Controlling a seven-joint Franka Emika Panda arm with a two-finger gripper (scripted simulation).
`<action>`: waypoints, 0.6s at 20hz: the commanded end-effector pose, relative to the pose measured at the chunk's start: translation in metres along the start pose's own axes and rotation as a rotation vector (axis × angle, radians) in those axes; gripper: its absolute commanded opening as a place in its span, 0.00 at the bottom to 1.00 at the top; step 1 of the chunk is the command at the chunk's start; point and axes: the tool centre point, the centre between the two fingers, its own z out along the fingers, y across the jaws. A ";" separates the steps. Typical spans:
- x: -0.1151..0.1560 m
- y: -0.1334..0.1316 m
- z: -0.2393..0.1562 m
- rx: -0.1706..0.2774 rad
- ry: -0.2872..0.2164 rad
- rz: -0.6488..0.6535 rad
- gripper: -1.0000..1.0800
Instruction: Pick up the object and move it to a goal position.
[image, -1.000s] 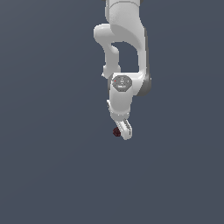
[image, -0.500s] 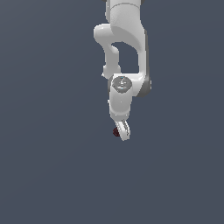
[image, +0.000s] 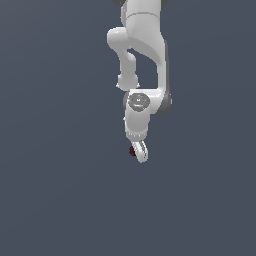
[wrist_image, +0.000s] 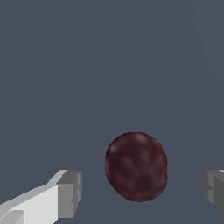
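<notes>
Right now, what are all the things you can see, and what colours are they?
Ball: one, dark red and bumpy, lying between the two fingertips with a gap on each side; in the exterior view it peeks out by the gripper's tip.
Ground: one, plain dark blue-grey, filling everything behind.
Robot arm: one, white with grey joints, reaching down from the top of the exterior view.
Gripper: one, white, at the arm's lower end, open around the ball.
Fingertips: two, grey pads, one on each side of the ball, not touching it.
</notes>
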 end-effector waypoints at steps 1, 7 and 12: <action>0.000 0.001 0.014 -0.001 0.000 0.002 0.96; 0.000 0.000 0.029 -0.001 0.000 0.002 0.96; 0.000 0.000 0.029 -0.001 0.000 0.002 0.00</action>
